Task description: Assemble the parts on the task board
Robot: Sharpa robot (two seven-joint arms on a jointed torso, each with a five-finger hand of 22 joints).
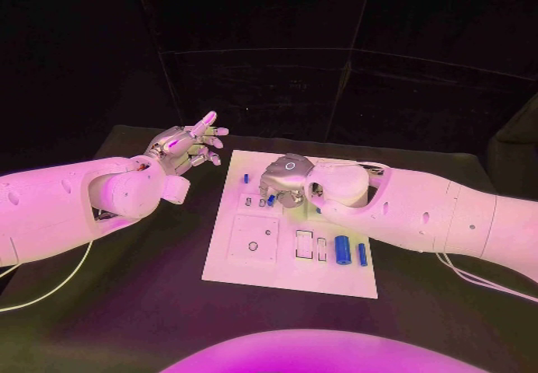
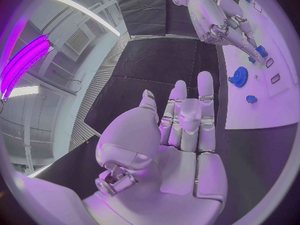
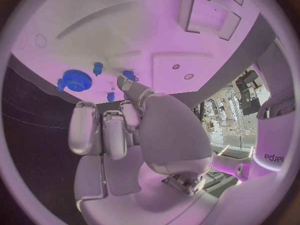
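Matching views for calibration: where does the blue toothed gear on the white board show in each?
Head view: the blue toothed gear cannot be made out; the right hand covers that area.
Left wrist view: gear on the white task board.
Right wrist view: gear near the board's edge.
Shared landmark: the right hand.

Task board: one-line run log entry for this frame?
left hand open, raised off task board | right hand raised, fingertips near small blue part at board's far end, grip unclear | two blue cylinders lying near edge

head view overhead, wrist views close, perhaps sharing task board (image 1: 289, 256)
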